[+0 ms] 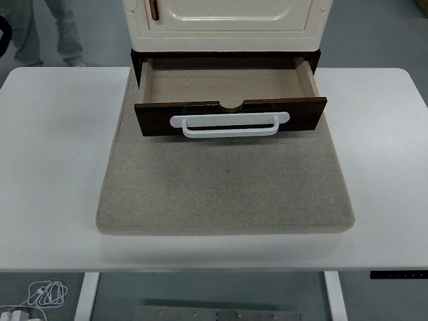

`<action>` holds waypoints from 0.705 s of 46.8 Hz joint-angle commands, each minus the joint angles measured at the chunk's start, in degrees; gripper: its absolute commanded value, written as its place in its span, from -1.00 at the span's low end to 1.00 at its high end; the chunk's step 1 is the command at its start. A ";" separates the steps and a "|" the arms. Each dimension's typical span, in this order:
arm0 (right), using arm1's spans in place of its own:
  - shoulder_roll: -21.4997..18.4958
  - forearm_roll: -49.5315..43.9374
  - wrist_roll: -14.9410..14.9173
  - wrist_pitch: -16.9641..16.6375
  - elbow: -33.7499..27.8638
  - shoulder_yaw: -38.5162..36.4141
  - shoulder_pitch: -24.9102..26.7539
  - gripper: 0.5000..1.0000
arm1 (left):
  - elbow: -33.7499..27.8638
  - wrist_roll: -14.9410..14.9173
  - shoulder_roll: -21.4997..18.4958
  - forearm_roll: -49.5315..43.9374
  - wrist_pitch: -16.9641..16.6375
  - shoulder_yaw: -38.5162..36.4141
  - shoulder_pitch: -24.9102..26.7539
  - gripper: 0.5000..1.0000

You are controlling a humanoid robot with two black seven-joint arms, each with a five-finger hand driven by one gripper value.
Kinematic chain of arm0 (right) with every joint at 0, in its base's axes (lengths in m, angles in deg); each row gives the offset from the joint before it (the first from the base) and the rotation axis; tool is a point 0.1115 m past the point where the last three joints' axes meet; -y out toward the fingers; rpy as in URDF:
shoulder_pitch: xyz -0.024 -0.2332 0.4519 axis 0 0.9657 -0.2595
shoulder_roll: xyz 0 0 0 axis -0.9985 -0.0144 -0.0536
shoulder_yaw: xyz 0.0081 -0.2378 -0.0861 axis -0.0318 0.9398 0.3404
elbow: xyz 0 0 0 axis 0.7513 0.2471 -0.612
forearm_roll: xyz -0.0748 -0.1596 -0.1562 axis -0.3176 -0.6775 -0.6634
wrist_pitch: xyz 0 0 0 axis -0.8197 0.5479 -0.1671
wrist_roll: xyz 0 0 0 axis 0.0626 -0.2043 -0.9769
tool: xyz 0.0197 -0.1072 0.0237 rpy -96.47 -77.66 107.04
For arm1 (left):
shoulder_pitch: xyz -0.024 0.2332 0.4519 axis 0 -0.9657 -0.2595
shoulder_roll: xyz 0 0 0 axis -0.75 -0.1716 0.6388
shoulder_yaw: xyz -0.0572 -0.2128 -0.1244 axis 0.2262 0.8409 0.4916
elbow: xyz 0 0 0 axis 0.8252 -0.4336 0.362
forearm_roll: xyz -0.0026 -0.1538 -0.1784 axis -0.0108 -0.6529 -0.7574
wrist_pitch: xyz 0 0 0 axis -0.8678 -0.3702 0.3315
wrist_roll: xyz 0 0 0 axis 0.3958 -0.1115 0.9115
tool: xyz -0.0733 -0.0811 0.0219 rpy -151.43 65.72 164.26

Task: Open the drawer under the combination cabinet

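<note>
Nearest, the white table (pixel 53 200) carries a grey felt mat (pixel 227 187). Further back on the mat, the dark drawer (pixel 231 114) with its white handle (pixel 229 124) stands pulled out, empty inside, under the cream cabinet (pixel 227 23), whose top is cut off. Neither robot hand shows, so finger state cannot be told. A person's legs (pixel 40 30) stand beyond.

The cabinet (pixel 227 20) stands at the back of a mat (pixel 224 187) on the table (pixel 53 167); its drawer (pixel 227 93) juts forward, open, over the mat.
</note>
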 commanded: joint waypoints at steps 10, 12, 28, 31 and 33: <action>0.00 0.00 -0.01 -0.01 0.01 -0.17 0.29 0.70 | 0.06 -2.29 6.94 -1.08 0.08 10.07 -6.47 1.00; 0.00 0.00 -0.01 -0.01 0.01 -0.08 0.29 0.70 | 0.06 -2.64 7.91 -1.08 0.08 10.78 -7.17 1.00; 0.00 0.00 -0.01 -0.01 0.01 -0.08 0.46 0.70 | -0.29 -3.43 10.64 -4.07 0.96 13.07 -9.63 1.00; 0.00 0.00 -0.01 -0.01 0.01 -0.08 0.46 0.70 | -0.29 -4.13 10.64 -4.25 1.05 13.24 -9.72 1.00; 0.00 0.00 0.08 -0.01 0.01 -0.08 0.46 0.70 | -0.20 -4.22 10.64 -4.34 1.05 13.24 -9.81 1.00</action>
